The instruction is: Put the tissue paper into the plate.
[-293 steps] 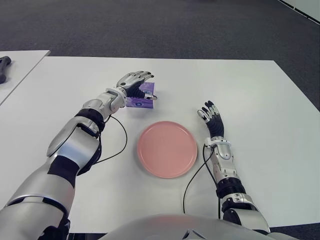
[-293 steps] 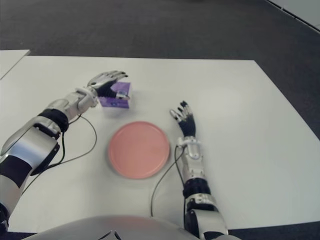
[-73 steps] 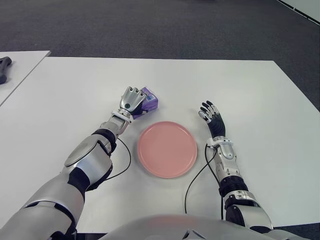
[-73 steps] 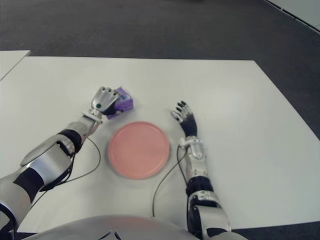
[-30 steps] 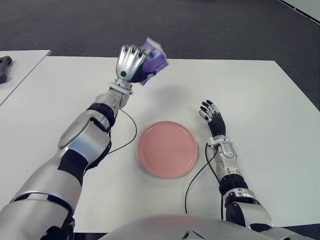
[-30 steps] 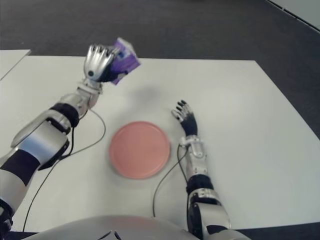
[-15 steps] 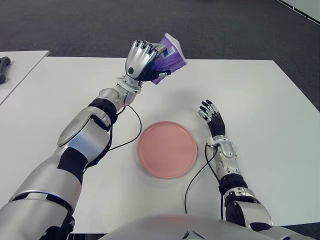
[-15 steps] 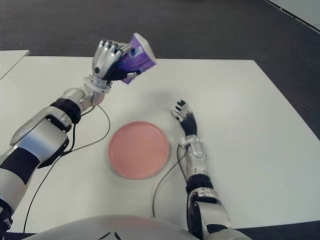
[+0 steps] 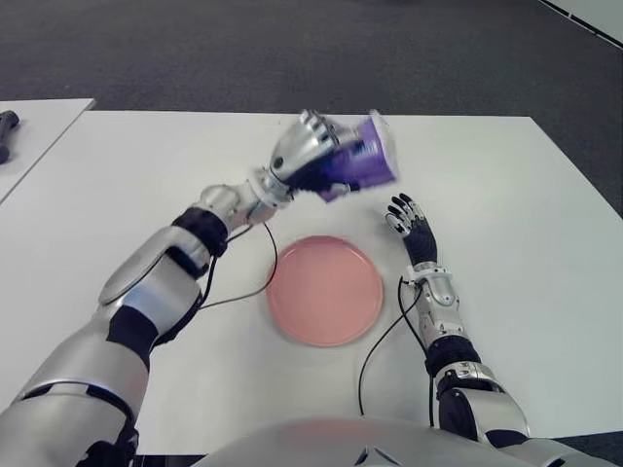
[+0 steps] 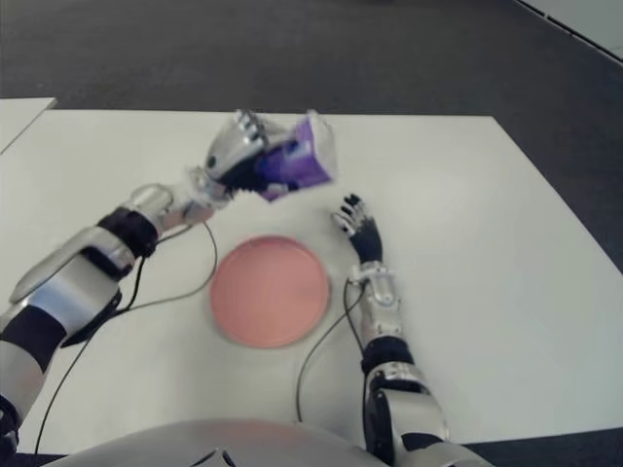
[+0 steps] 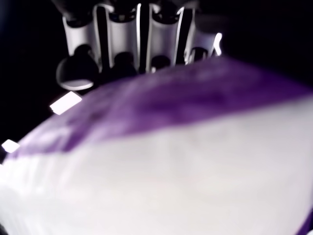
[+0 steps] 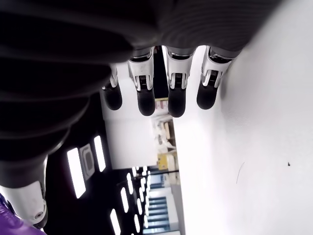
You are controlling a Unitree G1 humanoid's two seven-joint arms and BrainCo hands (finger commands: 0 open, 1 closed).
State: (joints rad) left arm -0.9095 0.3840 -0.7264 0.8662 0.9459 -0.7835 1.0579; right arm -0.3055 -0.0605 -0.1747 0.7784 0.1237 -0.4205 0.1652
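Note:
My left hand (image 9: 316, 156) is raised above the table with its fingers curled around a purple and white tissue pack (image 9: 362, 163). The pack hangs in the air beyond the far edge of the pink plate (image 9: 324, 290), which lies flat on the white table (image 9: 506, 195). In the left wrist view the tissue pack (image 11: 186, 147) fills most of the picture, with the fingers (image 11: 117, 34) wrapped over it. My right hand (image 9: 414, 226) shows on the table to the right of the plate, fingers relaxed and holding nothing.
Black cables (image 9: 375, 350) run from both wrists across the table near the plate. A second white table (image 9: 29, 126) stands at the far left with a dark object (image 9: 6, 126) on it. Dark carpet lies beyond the table's far edge.
My left hand has carried the tissue pack up and to the right, from its place on the table toward the plate. The right hand has stayed put.

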